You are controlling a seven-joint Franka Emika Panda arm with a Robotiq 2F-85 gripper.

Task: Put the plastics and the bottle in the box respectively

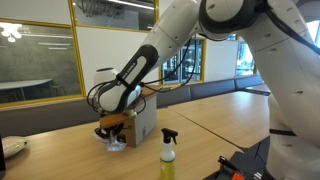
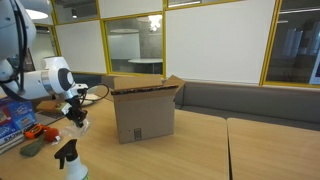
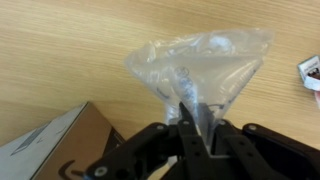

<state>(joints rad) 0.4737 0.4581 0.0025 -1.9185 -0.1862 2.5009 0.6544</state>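
- The end effector (image 3: 195, 118) was seen clamped on a clear plastic bag (image 3: 205, 60), its jaws drawn together on a small pinch of film at the bag's narrow end.
- The bag was held over the wooden surface (image 3: 60, 40), just beside the cardboard box (image 3: 45, 150) and not yet inside it. Whether its far end touched the surface could not be told.
- In an exterior view the end effector (image 2: 75, 113) was seen low at the side of the box (image 2: 145, 110), below its open flaps.
- The spray bottle (image 2: 70, 160) was seen standing upright on the surface, apart from the box and ungrasped.
- It was judged that the thin film could slip out during a lift, since so little material was caught.
- It was judged that the hanging bag could snag on a flap, or drape outside the rim, if it were released without being raised clear of the box top.
- No brand or label could be read. A small dark mark on the box front was too small to make out.
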